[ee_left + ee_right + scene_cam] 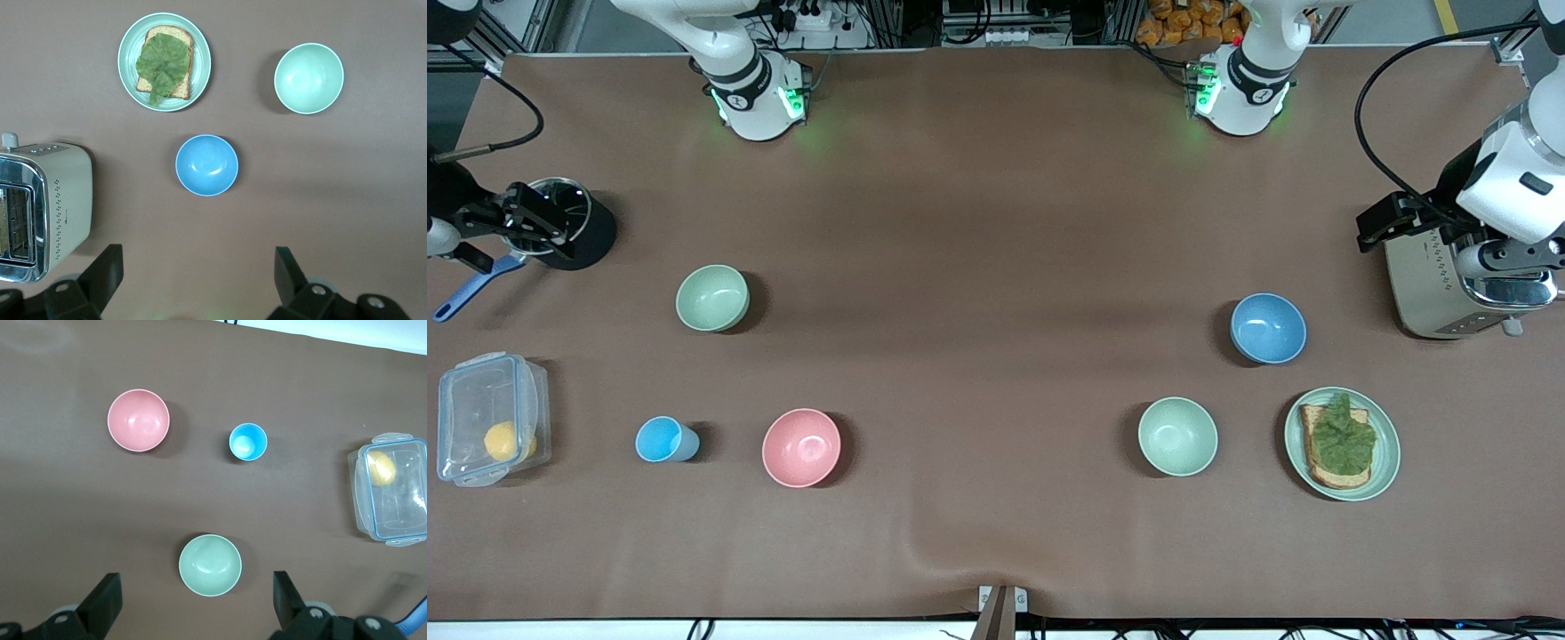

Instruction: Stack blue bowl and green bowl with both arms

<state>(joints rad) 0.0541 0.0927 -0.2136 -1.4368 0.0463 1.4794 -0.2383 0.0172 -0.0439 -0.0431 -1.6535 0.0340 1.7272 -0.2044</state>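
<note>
The blue bowl (1268,328) sits upright toward the left arm's end of the table; it also shows in the left wrist view (207,165). One pale green bowl (1177,436) stands nearer the front camera than it, also seen from the left wrist (309,78). A second, look-alike green bowl (712,298) stands toward the right arm's end, also seen from the right wrist (210,565). My left gripper (1383,222) (199,280) is open and empty, high over the toaster. My right gripper (543,222) (195,607) is open and empty, high over the black pot.
A toaster (1449,284) and a pale-green plate (1385,453) with toast and lettuce are at the left arm's end. A pink bowl (801,447), light-blue cup (663,439), clear lidded box (489,431) and black pot with a blue handle (467,293) are at the right arm's end.
</note>
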